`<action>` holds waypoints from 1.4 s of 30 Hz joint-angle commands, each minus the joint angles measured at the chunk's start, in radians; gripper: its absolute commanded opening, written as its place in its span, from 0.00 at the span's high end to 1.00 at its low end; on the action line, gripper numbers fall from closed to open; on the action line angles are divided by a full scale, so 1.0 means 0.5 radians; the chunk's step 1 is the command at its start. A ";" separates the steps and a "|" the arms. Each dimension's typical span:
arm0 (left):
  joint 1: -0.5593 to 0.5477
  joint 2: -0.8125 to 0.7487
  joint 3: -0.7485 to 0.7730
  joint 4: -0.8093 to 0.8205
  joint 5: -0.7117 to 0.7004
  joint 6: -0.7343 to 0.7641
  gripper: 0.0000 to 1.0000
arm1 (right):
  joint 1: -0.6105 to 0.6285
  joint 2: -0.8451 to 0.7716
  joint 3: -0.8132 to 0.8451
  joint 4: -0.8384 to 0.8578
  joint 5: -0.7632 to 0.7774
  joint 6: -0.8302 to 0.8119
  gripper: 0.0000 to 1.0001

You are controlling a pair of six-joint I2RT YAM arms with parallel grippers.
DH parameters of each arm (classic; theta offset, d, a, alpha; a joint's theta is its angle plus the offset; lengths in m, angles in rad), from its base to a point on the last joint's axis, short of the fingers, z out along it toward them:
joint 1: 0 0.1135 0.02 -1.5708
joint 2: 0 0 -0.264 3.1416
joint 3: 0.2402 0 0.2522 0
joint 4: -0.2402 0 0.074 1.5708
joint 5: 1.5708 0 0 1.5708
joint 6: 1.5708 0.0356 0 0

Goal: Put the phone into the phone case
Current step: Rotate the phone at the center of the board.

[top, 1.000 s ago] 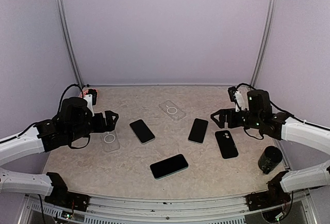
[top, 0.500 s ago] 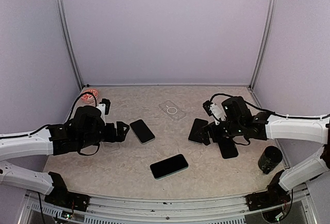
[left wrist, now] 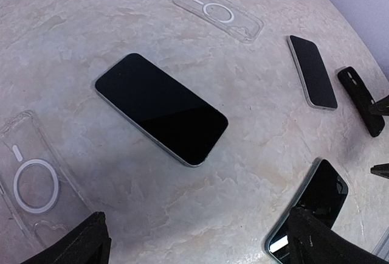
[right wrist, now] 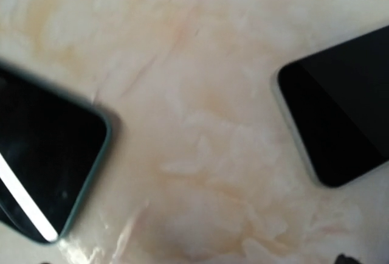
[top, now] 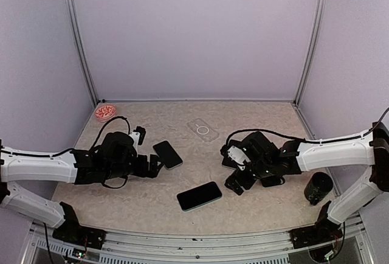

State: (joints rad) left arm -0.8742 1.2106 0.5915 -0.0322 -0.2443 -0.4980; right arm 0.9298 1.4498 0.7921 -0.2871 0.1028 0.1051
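Three dark phones lie face up on the table: one (top: pixel 167 154) at left centre, one with a teal edge (top: pixel 199 196) in front, and one (top: pixel 231 152) partly under my right arm. A clear phone case (top: pixel 203 130) lies at the back. A second clear case (left wrist: pixel 33 185) lies beside the left phone (left wrist: pixel 161 109); my left arm hides it in the top view. My left gripper (top: pixel 149 166) is open and empty, low and just left of that phone. My right gripper (top: pixel 236 182) is open and empty, low and just right of the teal phone (right wrist: pixel 42 166).
A black phone case (top: pixel 273 180) lies mostly hidden under my right arm. A black cup (top: pixel 318 187) stands at the right edge. A red-patterned dish (top: pixel 106 113) sits at the back left corner. Walls enclose the table on three sides.
Both arms have swung in towards the middle. My left gripper moved right, over the left clear case, to the left phone. My right gripper moved left and forward to the teal phone.
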 commanded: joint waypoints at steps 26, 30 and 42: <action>-0.171 0.406 0.020 0.371 0.305 0.027 0.01 | 0.275 0.380 0.138 0.070 0.282 -0.133 0.00; -0.172 0.400 0.014 0.368 0.307 0.021 0.01 | 0.276 0.414 0.142 0.126 0.326 -0.123 0.00; -0.195 0.413 -0.029 0.396 0.316 -0.010 0.01 | 0.260 0.604 0.274 0.266 0.553 -0.079 0.00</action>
State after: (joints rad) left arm -0.9585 1.4071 0.5907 0.1371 -0.0937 -0.4946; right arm 1.0584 1.7096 0.8875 -0.1970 0.3202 0.0463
